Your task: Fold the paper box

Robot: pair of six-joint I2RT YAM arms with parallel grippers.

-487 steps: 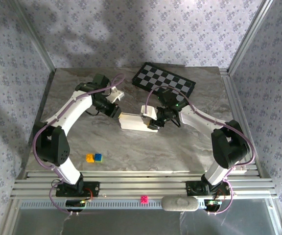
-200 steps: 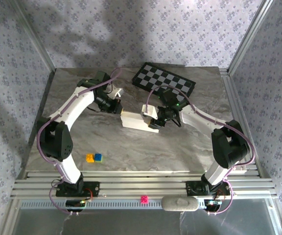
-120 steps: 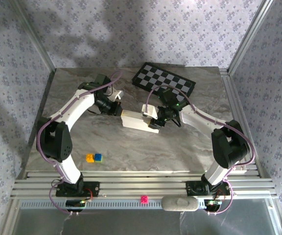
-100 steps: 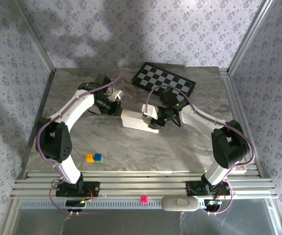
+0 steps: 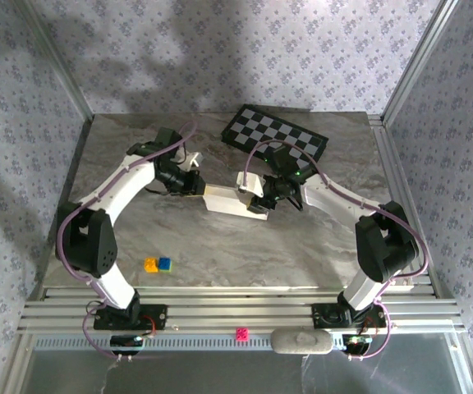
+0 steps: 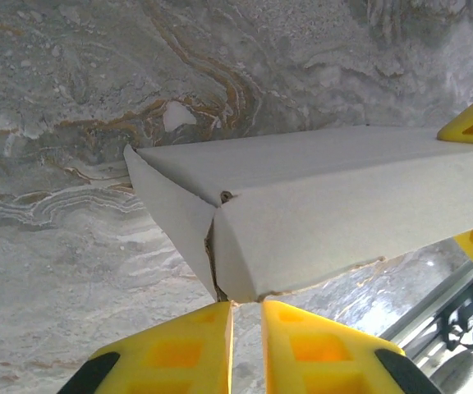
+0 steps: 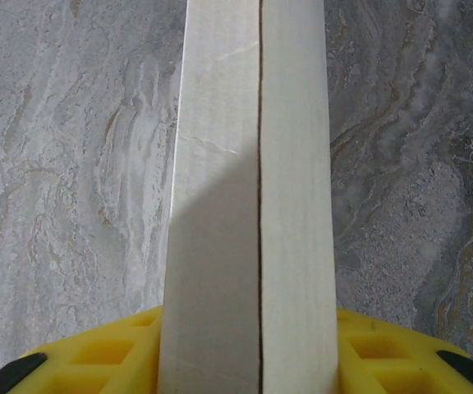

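The paper box [image 5: 233, 201] is a long white closed carton held up above the table by my right gripper. My right gripper [image 5: 257, 195] is shut on its right end. In the right wrist view the paper box [image 7: 253, 205] runs straight away from the right gripper [image 7: 249, 328], with a yellow finger [image 7: 121, 349] pressed to each side. My left gripper [image 5: 197, 187] is at the box's left end. In the left wrist view the end flap [image 6: 179, 222] stands slightly ajar. The left gripper [image 6: 246, 305] sits just below the box corner, jaws a narrow slit apart with nothing between them.
A black-and-white checkered board [image 5: 276, 137] lies at the back right. A yellow block [image 5: 150, 264] and a blue block [image 5: 164, 263] sit together near the front left. A small pink block [image 5: 241, 333] rests on the front rail. Patterned walls enclose the table.
The left jaws have narrowed slightly at the box's left end. The box and the right gripper have shifted a little toward the back of the table.
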